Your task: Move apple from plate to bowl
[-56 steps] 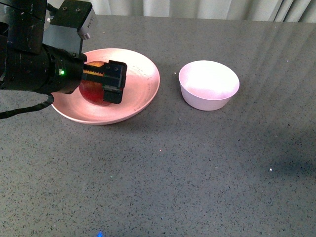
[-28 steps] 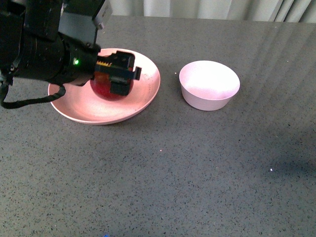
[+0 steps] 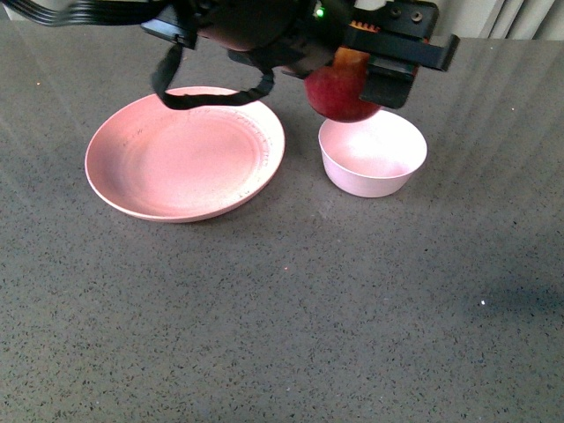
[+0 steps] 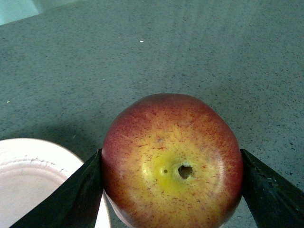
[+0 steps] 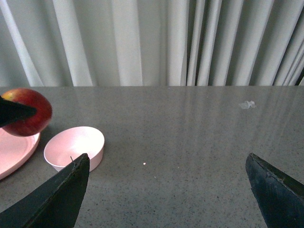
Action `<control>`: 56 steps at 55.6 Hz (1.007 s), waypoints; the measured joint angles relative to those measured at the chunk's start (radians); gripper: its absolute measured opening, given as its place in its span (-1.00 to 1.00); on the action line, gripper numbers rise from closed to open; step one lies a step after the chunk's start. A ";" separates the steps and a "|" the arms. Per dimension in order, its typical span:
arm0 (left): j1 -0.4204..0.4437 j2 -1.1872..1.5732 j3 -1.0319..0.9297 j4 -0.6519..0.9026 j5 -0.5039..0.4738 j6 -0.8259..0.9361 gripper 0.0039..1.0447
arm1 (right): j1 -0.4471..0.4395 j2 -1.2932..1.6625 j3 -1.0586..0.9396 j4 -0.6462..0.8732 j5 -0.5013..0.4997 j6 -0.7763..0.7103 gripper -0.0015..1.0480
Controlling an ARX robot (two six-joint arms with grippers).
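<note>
My left gripper (image 3: 352,84) is shut on the dark red apple (image 3: 339,95) and holds it in the air just above the far left rim of the small pale bowl (image 3: 374,157). In the left wrist view the apple (image 4: 172,161) shows its yellow stem patch between the two black fingers (image 4: 76,194), with the bowl's rim (image 4: 28,180) below. The wide pink plate (image 3: 181,152) lies left of the bowl, with nothing on it. My right gripper (image 5: 168,194) is open and empty, over the grey table right of the bowl (image 5: 73,148); it sees the apple (image 5: 29,111) too.
The grey speckled table (image 3: 291,317) stretches in front of and right of the dishes. White curtains (image 5: 156,42) hang behind the table's far edge. A small pale scrap (image 5: 247,104) lies on the table far to the right.
My left gripper has lifted the apple off the plate and carried it right, from over the plate to just above the bowl's rim. The plate now holds nothing.
</note>
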 joint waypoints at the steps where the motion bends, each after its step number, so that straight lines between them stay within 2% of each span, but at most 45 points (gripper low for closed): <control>1: -0.005 0.010 0.009 -0.003 0.000 0.000 0.36 | 0.000 0.000 0.000 0.000 0.000 0.000 0.83; 35: -0.032 0.204 0.211 -0.097 0.008 0.005 0.36 | 0.000 0.000 0.000 0.000 0.000 0.000 0.83; 56: -0.042 0.256 0.241 -0.120 0.008 0.002 0.38 | 0.000 0.000 0.000 0.000 0.000 0.000 0.83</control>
